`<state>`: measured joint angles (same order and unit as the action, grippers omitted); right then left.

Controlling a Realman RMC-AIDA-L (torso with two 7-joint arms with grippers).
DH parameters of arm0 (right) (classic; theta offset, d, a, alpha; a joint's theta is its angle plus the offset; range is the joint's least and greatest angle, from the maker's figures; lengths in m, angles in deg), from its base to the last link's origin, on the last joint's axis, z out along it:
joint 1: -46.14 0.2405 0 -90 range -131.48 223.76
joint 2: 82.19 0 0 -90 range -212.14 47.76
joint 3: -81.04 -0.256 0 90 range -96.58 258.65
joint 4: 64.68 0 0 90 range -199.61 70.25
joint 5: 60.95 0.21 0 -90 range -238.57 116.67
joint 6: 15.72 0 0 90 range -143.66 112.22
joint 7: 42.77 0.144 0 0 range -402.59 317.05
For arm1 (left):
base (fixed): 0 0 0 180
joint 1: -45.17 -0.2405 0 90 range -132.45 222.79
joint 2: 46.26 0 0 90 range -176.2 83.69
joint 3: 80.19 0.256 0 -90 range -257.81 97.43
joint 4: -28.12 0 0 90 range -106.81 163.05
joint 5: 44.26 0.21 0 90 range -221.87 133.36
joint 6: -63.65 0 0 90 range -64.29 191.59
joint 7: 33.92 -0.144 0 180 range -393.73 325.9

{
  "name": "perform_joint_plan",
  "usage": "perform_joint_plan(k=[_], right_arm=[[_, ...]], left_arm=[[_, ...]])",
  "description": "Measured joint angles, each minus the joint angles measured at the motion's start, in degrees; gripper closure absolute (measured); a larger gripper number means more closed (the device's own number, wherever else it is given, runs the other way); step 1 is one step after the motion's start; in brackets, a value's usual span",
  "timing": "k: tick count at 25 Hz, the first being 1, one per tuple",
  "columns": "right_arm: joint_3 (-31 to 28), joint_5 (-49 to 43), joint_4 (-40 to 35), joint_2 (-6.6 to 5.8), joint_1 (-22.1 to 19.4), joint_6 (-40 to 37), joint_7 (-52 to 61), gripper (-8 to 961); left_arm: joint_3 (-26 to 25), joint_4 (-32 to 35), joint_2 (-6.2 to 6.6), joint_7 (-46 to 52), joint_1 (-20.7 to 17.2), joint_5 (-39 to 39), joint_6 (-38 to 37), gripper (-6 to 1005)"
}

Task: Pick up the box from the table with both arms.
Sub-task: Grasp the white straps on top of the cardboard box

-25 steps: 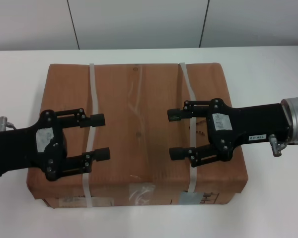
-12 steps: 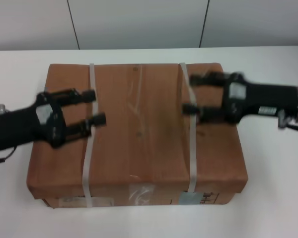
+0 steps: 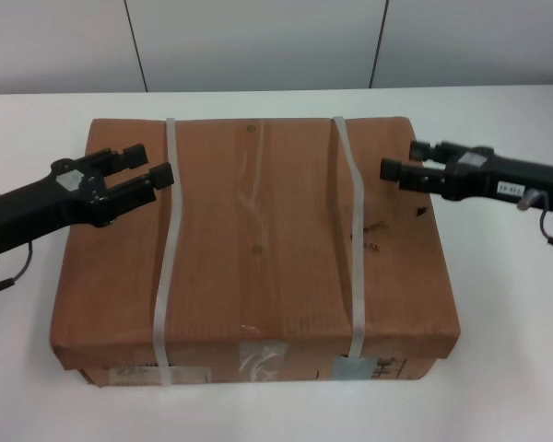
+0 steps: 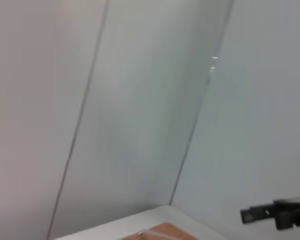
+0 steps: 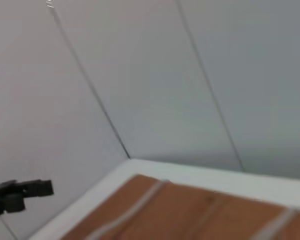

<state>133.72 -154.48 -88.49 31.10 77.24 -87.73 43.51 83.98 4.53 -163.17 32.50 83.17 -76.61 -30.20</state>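
The brown box (image 3: 258, 249) lies on the white table (image 3: 507, 304), with two whitish straps (image 3: 169, 258) across its top and labels on its near side. My left gripper (image 3: 148, 163) hovers over the box's far left edge, open and empty, fingers pointing inward. My right gripper (image 3: 404, 158) hovers at the box's far right corner, open and empty, fingers pointing inward. The left wrist view shows a corner of the box (image 4: 160, 233) and the right arm's gripper (image 4: 277, 216) farther off. The right wrist view shows the box top (image 5: 190, 215) and the left arm's gripper (image 5: 20, 192).
A grey panelled wall (image 3: 258, 41) stands behind the table's far edge. White tabletop shows to the left (image 3: 18, 304) and right of the box and in front of it.
Both grippers have drawn apart from over the box's middle, outward and farther back toward its left and right edges, and have turned on their wrists. The box has not moved.
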Motion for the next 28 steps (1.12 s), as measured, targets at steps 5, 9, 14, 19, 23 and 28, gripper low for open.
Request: perform_joint_plan(k=[5,9,14,19,23,28], right_arm=[[1.3,-0.1,3.0,0.37,0.6,3.2,1.0,75],[2.6,-0.1,4.1,1.43,0.8,5.5,1.0,75],[3.4,-0.1,4.5,3.17,0.9,8.8,1.7,74],[3.4,-0.1,5.0,3.77,1.5,9.5,1.7,74],[3.8,-0.2,5.6,3.96,2.5,10.0,1.8,74],[5.4,-0.6,7.6,4.21,4.3,11.9,3.0,75]], left_arm=[[0.0,2.5,0.00,0.8,0.0,0.2,5.4,381],[0.0,4.8,0.01,0.9,0.0,0.6,9.1,382],[0.0,6.5,0.02,1.8,0.2,1.5,12.9,382],[0.0,7.0,0.03,2.4,0.4,2.1,14.9,381],[0.0,7.4,0.03,3.1,0.5,2.4,16.3,381],[0.0,8.3,0.07,5.5,1.6,4.8,19.1,380]])
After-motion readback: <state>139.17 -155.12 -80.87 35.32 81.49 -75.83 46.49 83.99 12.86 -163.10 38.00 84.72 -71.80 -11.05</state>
